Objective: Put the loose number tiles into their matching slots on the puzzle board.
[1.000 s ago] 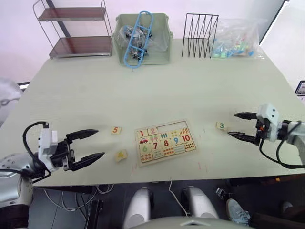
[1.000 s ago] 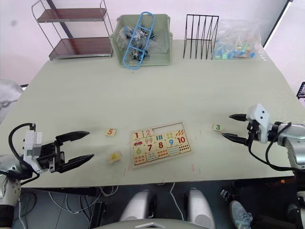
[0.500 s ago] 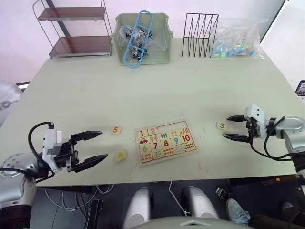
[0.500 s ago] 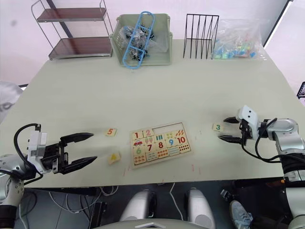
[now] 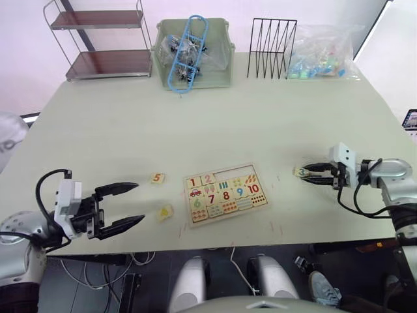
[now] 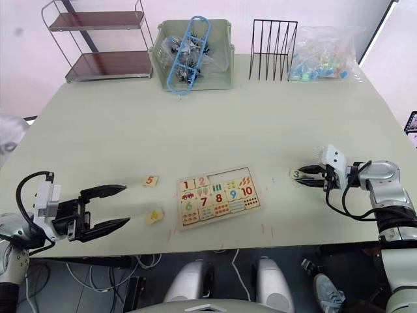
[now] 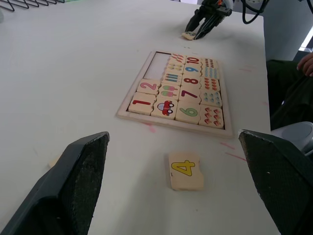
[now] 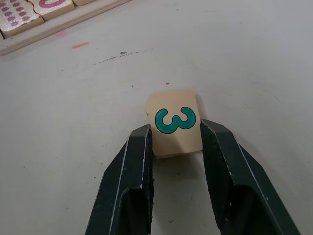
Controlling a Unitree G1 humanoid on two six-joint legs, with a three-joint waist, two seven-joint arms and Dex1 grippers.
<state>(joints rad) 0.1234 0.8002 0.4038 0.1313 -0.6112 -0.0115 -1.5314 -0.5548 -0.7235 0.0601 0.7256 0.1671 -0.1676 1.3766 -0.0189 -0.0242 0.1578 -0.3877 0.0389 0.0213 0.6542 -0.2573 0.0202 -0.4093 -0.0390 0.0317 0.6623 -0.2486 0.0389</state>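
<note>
a: start near. where does the left tool (image 5: 122,204) stand?

b: at the near left edge of the tabletop (image 5: 130,124), fingers spread wide, holding nothing. the yellow 4 tile (image 5: 165,211) lies just beyond its tips, a little toward the puzzle board (image 5: 225,193); the orange 5 tile (image 5: 156,177) lies a bit farther back on the same side.

a: and the board?

b: flat in the middle near the front edge, turned slightly on the tabletop. red 1 and pink 2 sit in its top row, and next to them an empty slot (image 7: 157,65) shows bare wood. i can't tell how many recesses that gap covers.

a: so the right side matters?

b: yes. the right tool (image 8: 175,141) lies low over the tabletop with the green 3 tile (image 8: 174,123) between its two fingers (image 8: 140,147). the fingers bracket the tile's two sides, touching or very nearly so; i judge a grip closing rather than a firm hold, since the tile looks flat on the tabletop.

a: which way is the slot from there?

b: the board lies beyond the tool's tips, toward the robot's left, well apart from the tile. the tool points at the board, so i judge the carry runs along its own line of reach, and the right arm is plainly the nearer one for this tile.
</note>
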